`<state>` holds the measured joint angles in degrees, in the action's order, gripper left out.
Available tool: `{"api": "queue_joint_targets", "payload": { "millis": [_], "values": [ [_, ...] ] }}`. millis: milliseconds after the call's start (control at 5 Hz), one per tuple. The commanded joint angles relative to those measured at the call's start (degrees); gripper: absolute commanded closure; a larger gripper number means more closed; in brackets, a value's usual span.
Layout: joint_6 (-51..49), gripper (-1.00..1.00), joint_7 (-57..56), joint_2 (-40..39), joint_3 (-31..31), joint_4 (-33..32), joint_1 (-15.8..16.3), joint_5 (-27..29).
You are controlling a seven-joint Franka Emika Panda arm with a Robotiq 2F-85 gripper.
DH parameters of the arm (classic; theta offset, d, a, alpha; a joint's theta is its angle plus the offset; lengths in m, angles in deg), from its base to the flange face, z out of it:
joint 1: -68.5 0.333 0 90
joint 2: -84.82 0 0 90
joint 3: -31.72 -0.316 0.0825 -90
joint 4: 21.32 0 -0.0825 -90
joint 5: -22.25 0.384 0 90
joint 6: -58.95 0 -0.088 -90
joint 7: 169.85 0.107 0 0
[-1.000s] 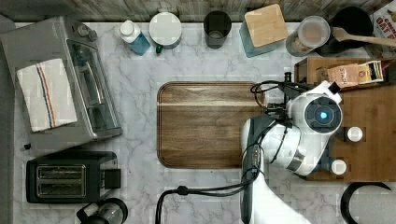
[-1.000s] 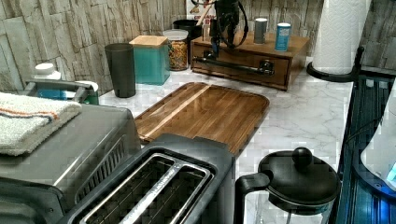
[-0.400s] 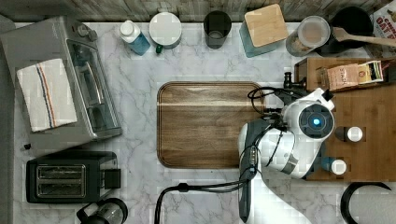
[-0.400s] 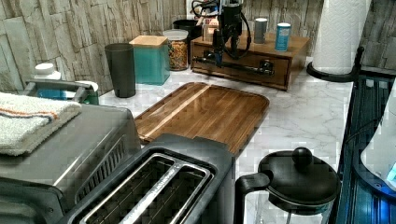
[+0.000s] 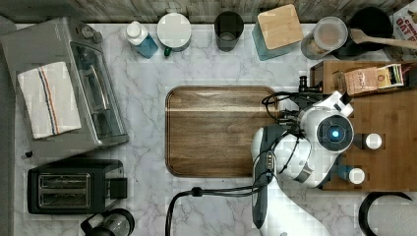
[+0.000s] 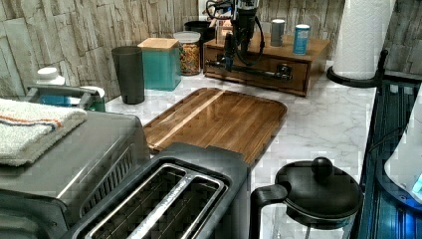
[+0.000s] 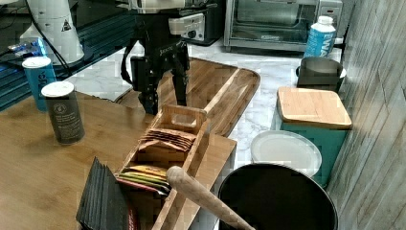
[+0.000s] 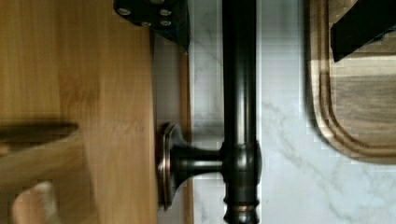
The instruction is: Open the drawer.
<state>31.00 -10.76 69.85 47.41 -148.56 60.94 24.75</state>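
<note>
Wrist view shows the black bar handle [image 8: 239, 93] running lengthwise between the open fingers [image 8: 156, 18], one on each side, and right view shows the gripper [image 7: 163, 98] spread wide at the front edge of the wooden box, where the drawer [image 6: 259, 74] sits closed in left view.

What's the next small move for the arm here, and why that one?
Probably lower the open fingers further around the black bar handle. In the wrist view the open gripper is above the bar, one finger on the drawer side and one over the cutting board. The drawer front looks flush with its box, so gripping likely comes before pulling.
</note>
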Motion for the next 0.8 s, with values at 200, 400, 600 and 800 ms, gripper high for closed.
{"api": "queue_joint_targets", "payload": {
  "millis": [200,400,600,800],
  "values": [
    [-0.35,-1.0,-3.44,-3.0,-2.47,-1.87,-1.78,4.01],
    [1.7,-1.0,-6.45,-3.93,-4.46,-2.63,-3.88,6.4],
    [-2.82,-1.0,-3.48,-2.28,-3.82,-2.24,-2.45,4.18],
    [-7.09,-1.0,-4.47,-1.64,-5.57,-1.32,-2.49,5.91]
  ]
}}
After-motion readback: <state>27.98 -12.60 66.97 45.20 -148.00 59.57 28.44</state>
